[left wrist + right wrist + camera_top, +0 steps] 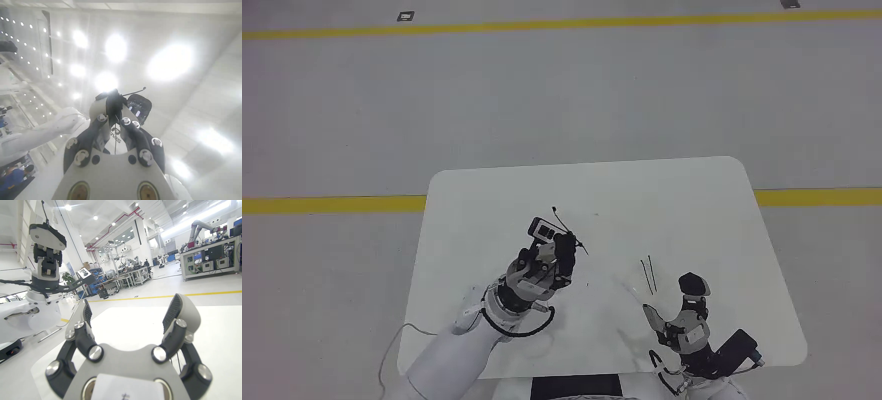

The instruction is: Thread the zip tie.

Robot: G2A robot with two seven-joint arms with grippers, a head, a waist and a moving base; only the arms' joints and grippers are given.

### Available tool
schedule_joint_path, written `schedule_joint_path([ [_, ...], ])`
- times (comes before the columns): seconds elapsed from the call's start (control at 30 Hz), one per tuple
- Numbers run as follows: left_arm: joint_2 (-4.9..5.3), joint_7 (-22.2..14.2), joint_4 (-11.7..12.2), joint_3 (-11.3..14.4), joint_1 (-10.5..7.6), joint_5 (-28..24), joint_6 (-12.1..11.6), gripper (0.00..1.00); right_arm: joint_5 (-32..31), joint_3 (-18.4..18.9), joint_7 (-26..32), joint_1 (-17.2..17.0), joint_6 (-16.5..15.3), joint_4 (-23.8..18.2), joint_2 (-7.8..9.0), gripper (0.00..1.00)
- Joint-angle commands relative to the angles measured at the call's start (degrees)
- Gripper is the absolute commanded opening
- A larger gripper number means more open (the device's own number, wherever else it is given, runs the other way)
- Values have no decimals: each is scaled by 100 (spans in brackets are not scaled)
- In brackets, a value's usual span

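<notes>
My left gripper (564,246) is held above the table's middle left, pointing upward, and is shut on a thin black zip tie (570,232). In the left wrist view the tie (135,91) sticks out sideways past the shut fingertips (103,103), and its tail hangs down between the fingers. The right wrist view shows that gripper (47,236) raised off to the side with the tie (44,212) standing up from it. My right gripper (674,300) is open and holds nothing, low over the table's front right. Its ribbed pads (171,311) stand wide apart.
Two more black zip ties (647,270) lie side by side on the white table (692,200), just beyond the right gripper. The table's far half is bare. Grey floor with yellow lines (332,204) surrounds the table.
</notes>
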Motion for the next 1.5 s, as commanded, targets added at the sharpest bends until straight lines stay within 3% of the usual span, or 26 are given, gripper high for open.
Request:
schedule_joint_path([
  [0.0, -10, -31, -10, 13, 0, -41, 41, 0, 0, 0, 0, 0, 0, 0, 0, 100],
  [0.23, -11, -34, -8, 12, -2, -44, 44, 0, -84, 33, 103, 52, 101, 15, -1, 100],
  [0.43, -11, -34, -8, 12, -2, -44, 44, 0, -1746, 267, -32, 180, 774, 7, 49, 100],
  [0.53, -11, -34, -8, 12, -2, -44, 44, 0, -2159, 327, -168, 241, 1088, -44, 79, 100],
  [0.7, -11, -34, -8, 12, -2, -44, 44, 0, -2159, -68, -471, 716, 1789, 73, 398, 100],
  [0.87, -11, -34, -8, 12, -2, -44, 44, 0, -2159, -926, -459, 1433, 2966, 440, 842, 100],
  [1.37, -11, -34, -8, 12, -2, -44, 44, 0, -2159, -926, -459, 1433, 2966, 440, 842, 100],
  [1.47, -11, -34, -8, 12, -2, -44, 44, 0, -2159, -969, -393, 1614, 3004, 538, 877, 100],
])
